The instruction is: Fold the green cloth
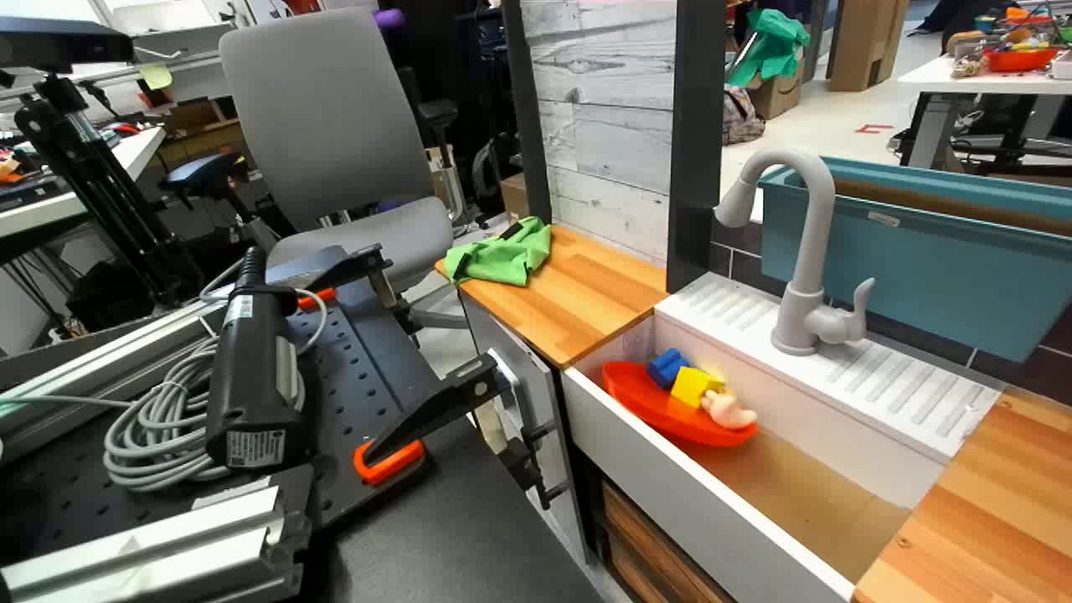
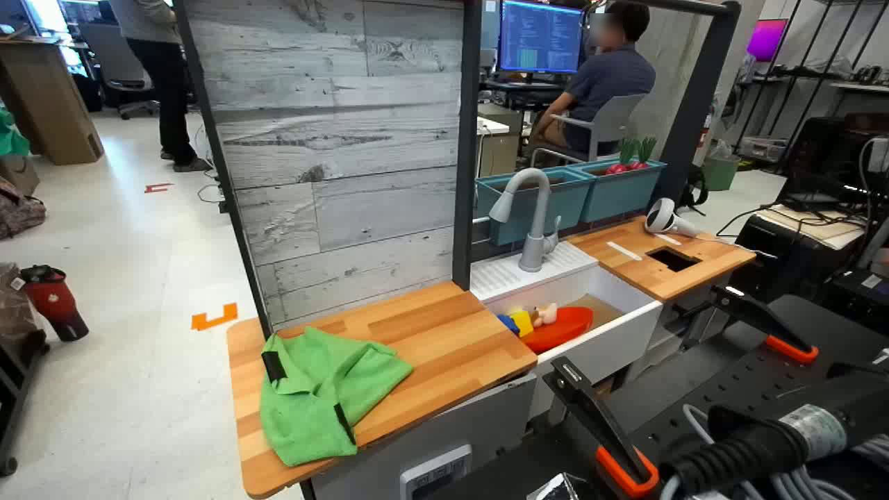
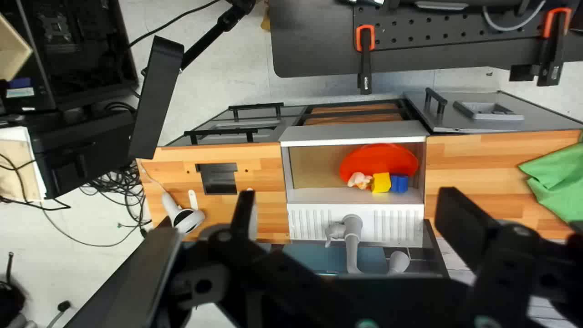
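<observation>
The green cloth [image 1: 507,256] lies crumpled on the wooden counter beside the wood-panel wall. In an exterior view the cloth [image 2: 316,410] shows raised wrinkles, two black patches and an edge at the counter's front side. In the wrist view only part of the cloth [image 3: 558,182] shows at the right edge; the rest is cut off. My gripper [image 3: 348,195] is open, its two dark fingers wide apart with nothing between them. It is high above the sink area, to the cloth's side and apart from it. It does not show in the exterior views.
A sink [image 3: 314,197] beside the cloth's counter holds a red plate [image 3: 387,157], a yellow block [image 3: 381,182], a blue block [image 3: 399,183] and a pale toy. A grey faucet [image 1: 808,243] rises behind it. Clamps [image 2: 604,430] and a black table [image 1: 435,536] stand in front.
</observation>
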Controlling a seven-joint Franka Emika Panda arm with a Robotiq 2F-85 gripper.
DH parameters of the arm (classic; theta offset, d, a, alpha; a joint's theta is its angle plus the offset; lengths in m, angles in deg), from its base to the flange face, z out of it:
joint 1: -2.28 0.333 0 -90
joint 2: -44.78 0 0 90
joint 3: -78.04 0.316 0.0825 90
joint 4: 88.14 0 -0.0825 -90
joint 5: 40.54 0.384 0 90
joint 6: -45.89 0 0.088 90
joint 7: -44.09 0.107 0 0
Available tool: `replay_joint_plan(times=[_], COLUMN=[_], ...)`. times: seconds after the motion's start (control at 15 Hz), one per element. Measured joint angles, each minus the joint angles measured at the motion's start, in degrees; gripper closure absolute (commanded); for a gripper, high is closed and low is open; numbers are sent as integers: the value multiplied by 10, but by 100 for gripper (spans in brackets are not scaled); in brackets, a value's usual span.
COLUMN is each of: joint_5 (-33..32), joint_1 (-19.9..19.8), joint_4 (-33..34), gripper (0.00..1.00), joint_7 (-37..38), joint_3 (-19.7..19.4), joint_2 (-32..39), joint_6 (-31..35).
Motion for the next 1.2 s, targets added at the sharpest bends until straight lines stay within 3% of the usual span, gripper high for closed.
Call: replay_joint_plan(times=[0.6,0.87,1.2], joint_5=[0,0,2], joint_1=[13,41,90], joint_4=[-8,-30,-60], gripper=[0,0,0], joint_7=[22,61,142], joint_3=[8,38,94], joint_2=[27,94,219], joint_6=[10,52,151])
